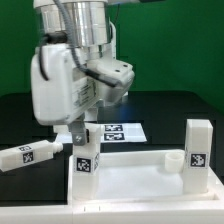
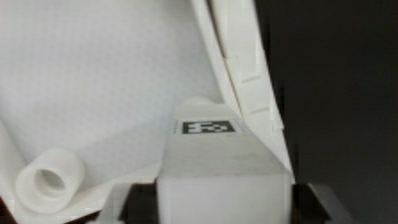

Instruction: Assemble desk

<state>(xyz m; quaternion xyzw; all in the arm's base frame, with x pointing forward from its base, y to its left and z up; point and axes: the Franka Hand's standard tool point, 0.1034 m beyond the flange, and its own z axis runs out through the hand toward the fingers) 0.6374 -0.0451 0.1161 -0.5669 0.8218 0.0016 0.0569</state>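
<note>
The desk tabletop [image 1: 135, 185] lies upside down at the front, rim up. My gripper [image 1: 80, 130] is shut on a white tagged leg [image 1: 84, 158] that stands upright at the tabletop's corner on the exterior view's left. In the wrist view the leg [image 2: 217, 165] fills the gap between my dark fingers [image 2: 139, 205], with the tabletop [image 2: 89, 90] and its rim [image 2: 240, 60] below. A second leg [image 1: 198, 145] stands upright at the corner on the exterior view's right. A third leg [image 1: 30, 155] lies loose on the table at the exterior view's left. The fourth leg is out of view.
The marker board [image 1: 122, 132] lies on the black table behind the tabletop. A round socket [image 1: 175, 158] rises from the tabletop near the right leg. Another socket [image 2: 50, 180] shows in the wrist view beside the held leg.
</note>
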